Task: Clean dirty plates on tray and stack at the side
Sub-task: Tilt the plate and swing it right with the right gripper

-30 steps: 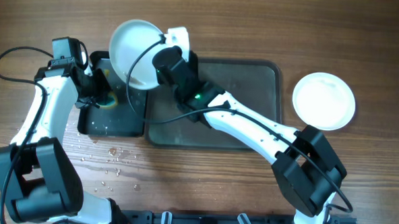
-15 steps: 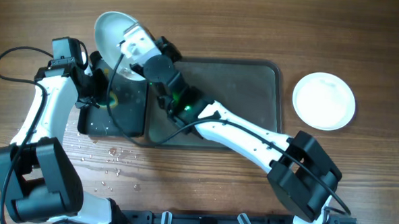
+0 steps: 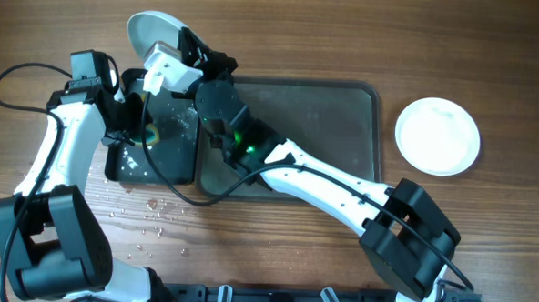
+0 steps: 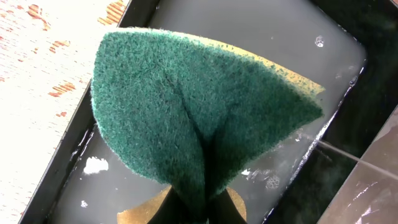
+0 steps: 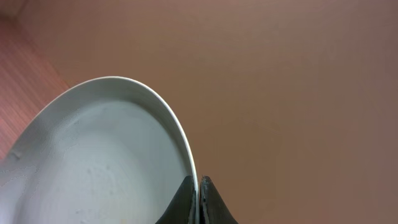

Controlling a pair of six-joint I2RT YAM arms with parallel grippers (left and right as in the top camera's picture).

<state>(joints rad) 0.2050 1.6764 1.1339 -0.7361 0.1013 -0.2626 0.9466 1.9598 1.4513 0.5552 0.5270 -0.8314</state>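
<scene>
A white plate point(image 3: 147, 25) is tipped almost on edge above the far end of the black tray point(image 3: 164, 165). My right gripper point(image 3: 187, 45) is shut on its rim. In the right wrist view the two fingertips pinch that rim at my right gripper point(image 5: 198, 186), and the plate's point(image 5: 93, 168) pale inside faces left. My left gripper point(image 3: 136, 129) hangs over the black tray, shut on a folded green and yellow sponge point(image 4: 199, 106). The big brown-grey tray point(image 3: 330, 117) holds no plates. Another white plate point(image 3: 437, 136) lies on the table to its right.
The black tray point(image 4: 59, 158) has shallow water and foam specks in it. Water drops point(image 3: 152, 221) dot the wood in front of it. My right arm point(image 3: 332, 186) stretches across the brown-grey tray from the lower right.
My right gripper has carried the plate to the left, off the brown-grey tray's corner, and tipped it further on edge. My left arm and the sponge have stayed put.
</scene>
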